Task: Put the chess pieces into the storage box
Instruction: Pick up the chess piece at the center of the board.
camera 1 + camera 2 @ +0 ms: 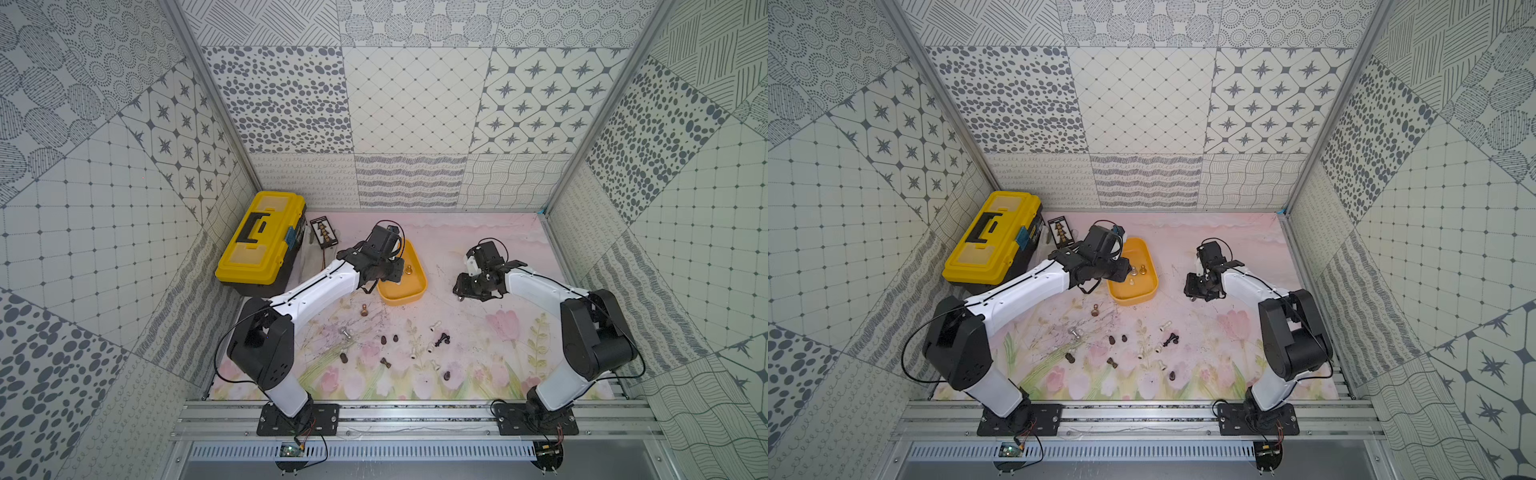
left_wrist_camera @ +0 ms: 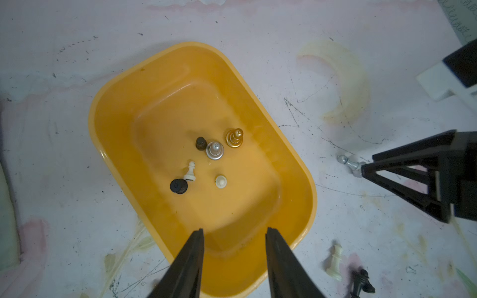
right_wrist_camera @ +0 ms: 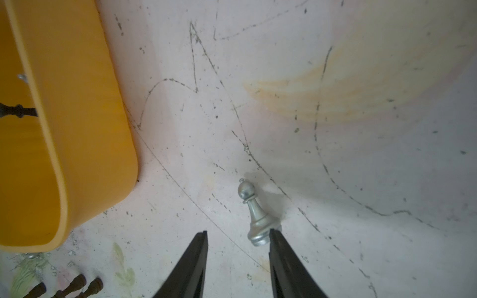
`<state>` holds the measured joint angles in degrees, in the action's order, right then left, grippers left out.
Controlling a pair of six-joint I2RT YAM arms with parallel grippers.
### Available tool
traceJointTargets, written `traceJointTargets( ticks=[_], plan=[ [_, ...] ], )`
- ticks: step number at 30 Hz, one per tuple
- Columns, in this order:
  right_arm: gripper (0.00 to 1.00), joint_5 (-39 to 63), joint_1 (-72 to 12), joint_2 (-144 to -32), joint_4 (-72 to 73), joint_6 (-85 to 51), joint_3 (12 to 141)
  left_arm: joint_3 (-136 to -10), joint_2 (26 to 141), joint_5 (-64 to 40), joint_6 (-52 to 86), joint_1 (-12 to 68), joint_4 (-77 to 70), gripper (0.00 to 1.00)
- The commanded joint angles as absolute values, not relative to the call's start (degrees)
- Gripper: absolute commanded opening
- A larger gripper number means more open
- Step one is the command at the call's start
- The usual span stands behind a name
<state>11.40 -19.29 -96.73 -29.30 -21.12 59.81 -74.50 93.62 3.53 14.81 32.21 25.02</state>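
The orange-yellow storage box sits mid-table. Several chess pieces stand in it: gold, silver, dark, white. My left gripper hangs open over the box's near end, with nothing between its fingers. To the right of the box my right gripper is open, low over the mat. A silver piece lies on its side, its base against one fingertip. More pieces are scattered on the front of the mat.
A yellow-and-black toolbox stands at the back left, with a small dark card beside it. The patterned walls close in on three sides. A white piece and a black one lie near the box's corner.
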Motion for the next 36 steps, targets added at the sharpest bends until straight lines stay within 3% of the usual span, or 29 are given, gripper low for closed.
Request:
traceJointTargets(
  ticks=[1, 8, 24, 32, 36],
  plan=[
    [0.45, 8.4, -20.5, -98.6, -31.8, -18.8, 62.3, -69.9, 88.6, 0.4, 18.3, 32.7, 23.9, 0.45],
    [0.45, 2.1, -21.6, -101.1, -33.6, -18.2, 62.8, -66.4, 86.1, 1.0, 19.3, 32.8, 23.8, 0.45],
    [0.38, 0.0, -24.8, -104.1, -34.7, -16.8, 64.4, -65.4, 85.9, 1.8, 19.7, 33.4, 23.6, 0.45],
    [0.23, 0.4, -25.0, -101.7, -35.6, -16.9, 64.9, -66.2, 86.4, 1.1, 19.6, 34.0, 23.7, 0.45],
    [0.2, 0.6, -25.0, -96.0, -35.8, -17.6, 64.5, -67.7, 86.3, 0.1, 19.3, 34.7, 24.3, 0.45]
  ],
)
